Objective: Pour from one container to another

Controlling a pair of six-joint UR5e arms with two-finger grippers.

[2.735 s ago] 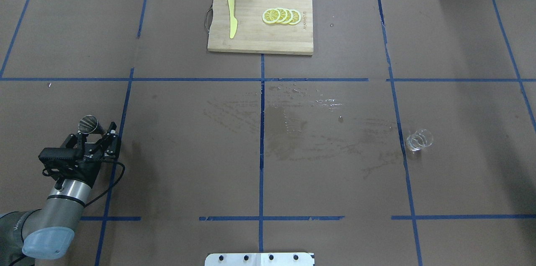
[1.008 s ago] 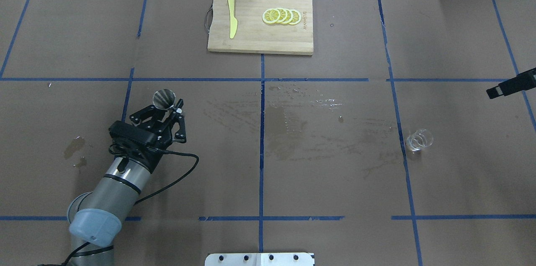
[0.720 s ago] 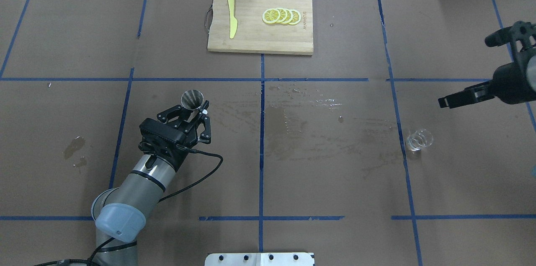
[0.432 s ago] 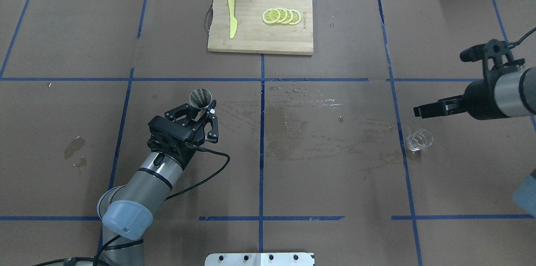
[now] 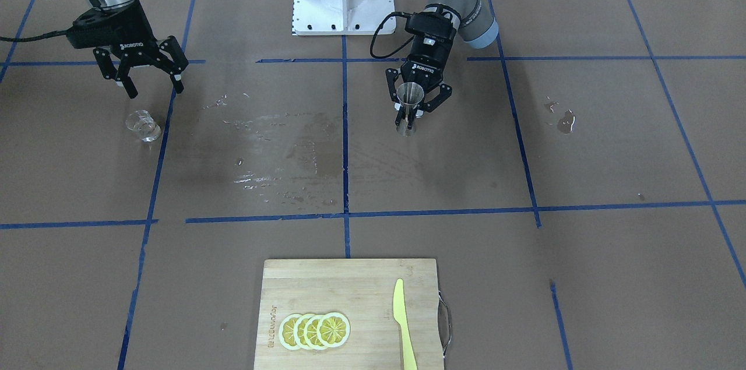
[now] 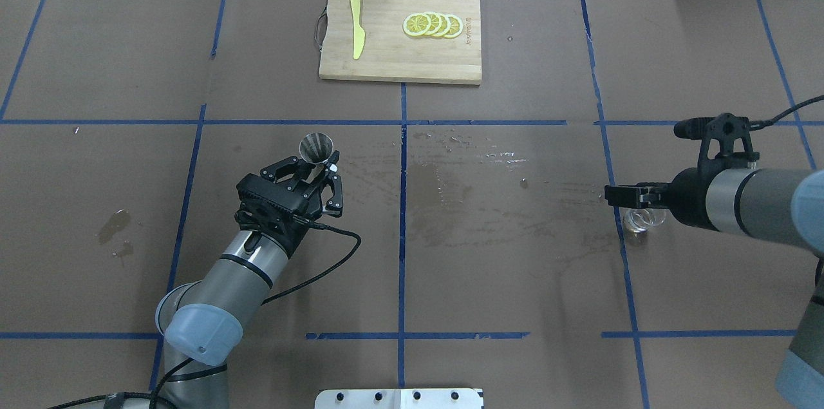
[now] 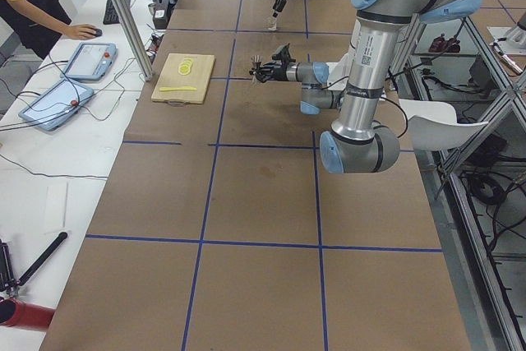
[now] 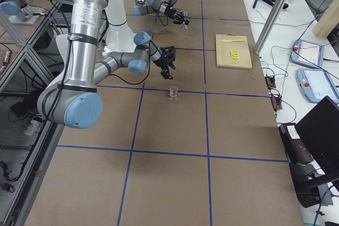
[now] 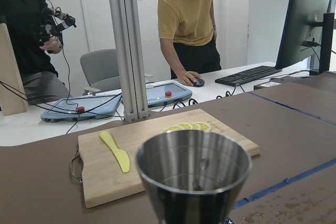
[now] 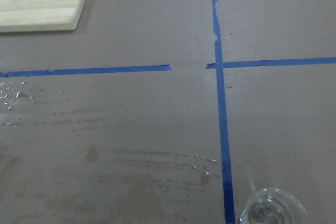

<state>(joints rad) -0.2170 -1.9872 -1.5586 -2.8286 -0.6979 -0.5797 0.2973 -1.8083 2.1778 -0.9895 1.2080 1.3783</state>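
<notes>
My left gripper [image 6: 315, 169] is shut on the waist of the steel jigger [image 6: 317, 146], which it holds upright, well above the table, left of the centre line. The front-facing view shows the same jigger [image 5: 410, 103] in that gripper [image 5: 415, 109]. The jigger's open mouth [image 9: 192, 174] shows at the lower middle of the left wrist view. At the right, the clear glass cup [image 6: 638, 222] stands just right of a blue tape line. My right gripper [image 5: 153, 89] hangs open above and just behind the cup [image 5: 143, 126], not touching it. The cup's rim [image 10: 273, 209] shows at the bottom of the right wrist view.
A wooden cutting board [image 6: 399, 55] at the far middle carries lemon slices [image 6: 432, 24] and a yellow knife [image 6: 356, 24]. Wet streaks [image 6: 450, 183] cover the table's middle. A small spill [image 6: 114, 228] lies at the left. Operators stand beyond the far edge.
My left arm has carried the jigger right, toward the table's centre, leaving a spill behind. My right arm has come in from the right edge and lowered over the glass cup.
</notes>
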